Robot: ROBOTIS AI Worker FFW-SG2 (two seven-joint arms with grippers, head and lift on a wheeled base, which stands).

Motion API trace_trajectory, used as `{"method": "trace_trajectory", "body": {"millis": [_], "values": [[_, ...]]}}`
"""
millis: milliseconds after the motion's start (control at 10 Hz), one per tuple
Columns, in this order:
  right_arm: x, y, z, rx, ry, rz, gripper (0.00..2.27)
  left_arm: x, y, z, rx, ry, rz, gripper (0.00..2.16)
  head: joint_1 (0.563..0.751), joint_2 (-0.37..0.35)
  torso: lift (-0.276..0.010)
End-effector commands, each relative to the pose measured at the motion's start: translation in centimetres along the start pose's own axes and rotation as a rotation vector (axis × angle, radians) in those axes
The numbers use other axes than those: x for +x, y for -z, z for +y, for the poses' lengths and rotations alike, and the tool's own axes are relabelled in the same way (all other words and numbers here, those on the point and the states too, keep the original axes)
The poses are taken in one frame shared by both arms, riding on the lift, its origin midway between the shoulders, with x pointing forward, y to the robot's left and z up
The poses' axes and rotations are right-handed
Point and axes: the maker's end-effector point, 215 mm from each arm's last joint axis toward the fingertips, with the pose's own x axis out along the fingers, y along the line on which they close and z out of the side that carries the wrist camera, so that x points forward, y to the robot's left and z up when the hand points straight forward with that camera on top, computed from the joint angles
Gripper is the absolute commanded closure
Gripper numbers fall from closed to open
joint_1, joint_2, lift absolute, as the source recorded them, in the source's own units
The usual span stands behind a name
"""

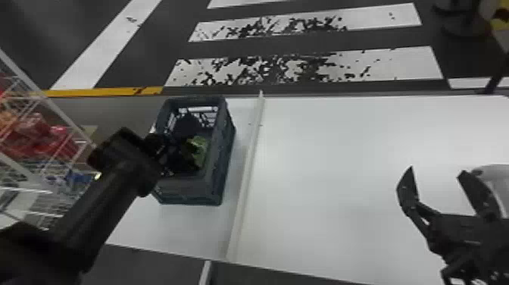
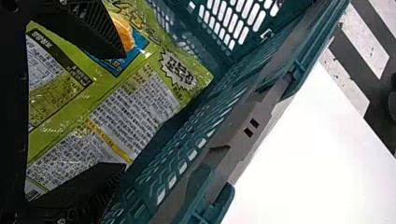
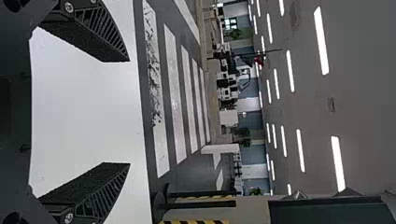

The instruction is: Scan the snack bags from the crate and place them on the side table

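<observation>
Far left: wire rack (image 1: 56, 104) with red packs (image 1: 41, 136). Next, my left claw (image 1: 154, 146) reached into the blue-green crate (image 1: 217, 180), fingers wide apart, nothing clamped. Green bag (image 1: 199, 149) lay in the crate, right at those fingers, printed panels facing my wrist cam. Dark shapes near it: my left claw's own fingers. Crate sat on the bench (image 1: 341, 151), left of a raised strip (image 1: 248, 163). Far right: my right claw (image 1: 436, 169) hung over the bench, released and empty, white rounded object (image 1: 492, 174) just beside it, partly cut off.
</observation>
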Motion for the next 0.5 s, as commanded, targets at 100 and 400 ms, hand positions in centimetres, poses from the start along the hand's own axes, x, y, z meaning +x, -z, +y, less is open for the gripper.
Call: {"method": "trace_trajectory", "body": {"millis": [100,400], "values": [[-0.1,0.0,0.0,0.003,-0.007,0.002,0.09,0.7,0.7,-0.6,-0.012,0.011,0.021,0.15,0.695,0.226,-0.05],[-0.3,0.1,-0.1,0.008,-0.008,0.002,0.09,0.7,1.0,-1.6,-0.004,0.06,0.036,0.64,0.695,0.225,-0.05]]}}
